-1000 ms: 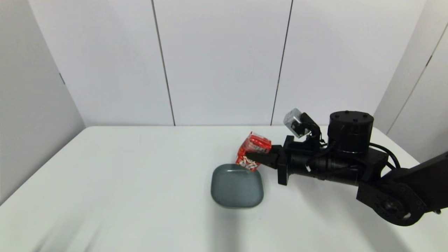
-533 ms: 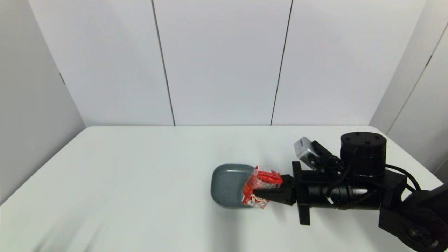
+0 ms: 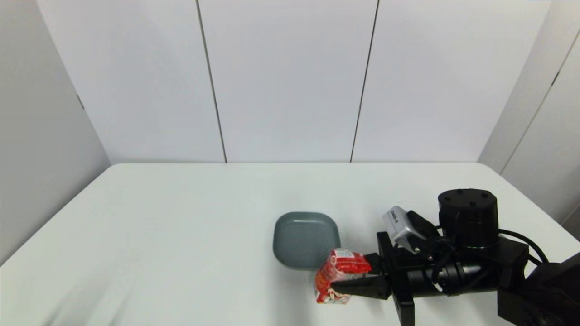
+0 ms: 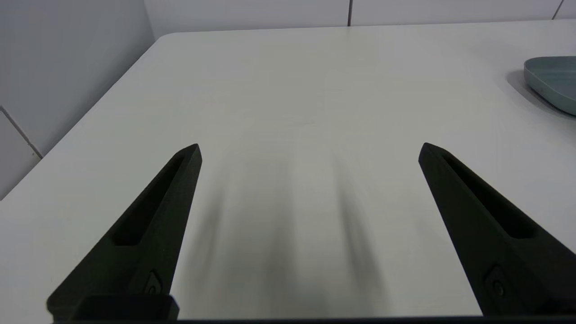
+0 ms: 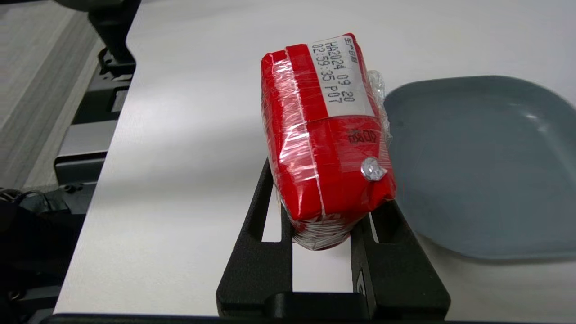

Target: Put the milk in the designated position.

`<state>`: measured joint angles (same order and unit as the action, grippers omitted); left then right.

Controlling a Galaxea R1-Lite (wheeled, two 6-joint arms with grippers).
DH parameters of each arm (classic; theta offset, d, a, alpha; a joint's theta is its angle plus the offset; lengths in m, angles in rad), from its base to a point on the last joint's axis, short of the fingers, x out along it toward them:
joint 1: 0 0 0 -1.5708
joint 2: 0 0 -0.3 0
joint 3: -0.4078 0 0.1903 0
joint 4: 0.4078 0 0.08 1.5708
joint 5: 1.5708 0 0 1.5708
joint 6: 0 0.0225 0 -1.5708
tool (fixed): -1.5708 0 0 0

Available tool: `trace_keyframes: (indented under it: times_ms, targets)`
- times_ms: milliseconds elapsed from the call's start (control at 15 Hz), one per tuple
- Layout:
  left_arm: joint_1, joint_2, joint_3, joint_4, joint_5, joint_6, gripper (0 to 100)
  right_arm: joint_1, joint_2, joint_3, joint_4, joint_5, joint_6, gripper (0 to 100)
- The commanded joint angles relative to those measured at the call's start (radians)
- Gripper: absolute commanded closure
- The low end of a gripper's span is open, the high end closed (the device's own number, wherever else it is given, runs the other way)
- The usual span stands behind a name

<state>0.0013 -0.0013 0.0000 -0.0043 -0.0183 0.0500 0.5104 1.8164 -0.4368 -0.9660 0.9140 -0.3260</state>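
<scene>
1. While the right gripper [image 3: 337, 285] reaches in from the robot's right, low over the near part of the white table [image 3: 181, 235], its two black fingers [image 5: 252, 252] are clamped on the milk [image 3: 337, 280], one on each side of the carton's lower body.
2. The milk is a small red box-shaped carton wrapped in clear film. It sits at the near right corner of the grey plate [image 3: 301, 237], just outside the rim and on the robot's side of it; whether its base touches the table or hangs just above cannot be told.
3. In the head view the carton's long axis stands roughly upright, leaning a little, with its folded top uppermost and a white printed patch low on the side that faces the camera.
4. In the right wrist view the top panel of the milk [image 5: 324, 135] faces the camera, with a white strip of printed date code and a small silver straw seal; the carton runs out lengthwise beyond the fingertips, and the grey plate [image 5: 486, 166] lies right beside it.
5. The left gripper [image 4: 310, 148] is held over a bare stretch of the table [image 4: 292, 90], well apart from the carton, its fingers [image 4: 153, 225] spread wide with nothing between them; one edge of the grey plate [image 4: 551, 83] shows far off to the side.
6. The table is plain white with rounded corners. Behind it stand pale wall panels [image 3: 290, 81] divided by thin dark vertical seams, with angled panels closing in on either side.
</scene>
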Motion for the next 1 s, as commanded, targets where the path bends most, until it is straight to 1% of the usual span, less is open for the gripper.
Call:
trace_keyframes:
  times_ms: [67,200,467,533,600,667,800,1000]
  targets:
    - [0.000,0.001,0.000,-0.002,0.000,0.001,0,0.053,0.057,0.000,-0.016,-0.001,-0.031,100]
    - [0.000,0.001,0.000,-0.002,0.000,0.001,0,0.069,0.077,-0.003,-0.016,-0.004,-0.038,100]
    - [0.000,0.001,0.002,-0.002,0.000,0.001,0,0.071,0.106,-0.037,-0.005,-0.011,-0.031,100]
    - [0.000,0.001,0.000,-0.002,0.000,0.001,0,0.071,0.110,-0.042,-0.005,-0.046,-0.030,100]
    - [0.000,0.001,0.002,0.001,0.000,0.001,0,0.071,0.116,-0.053,-0.005,-0.083,-0.022,0]
    - [0.000,0.001,0.002,-0.002,0.000,0.001,0,0.071,0.120,-0.066,-0.007,-0.093,-0.010,0]
    - [0.000,0.001,0.000,-0.002,0.000,0.001,0,0.066,0.126,-0.088,-0.008,-0.098,0.008,0]
    - [0.000,0.001,0.002,-0.002,0.000,0.001,0,0.062,0.123,-0.088,-0.007,-0.096,0.008,0]
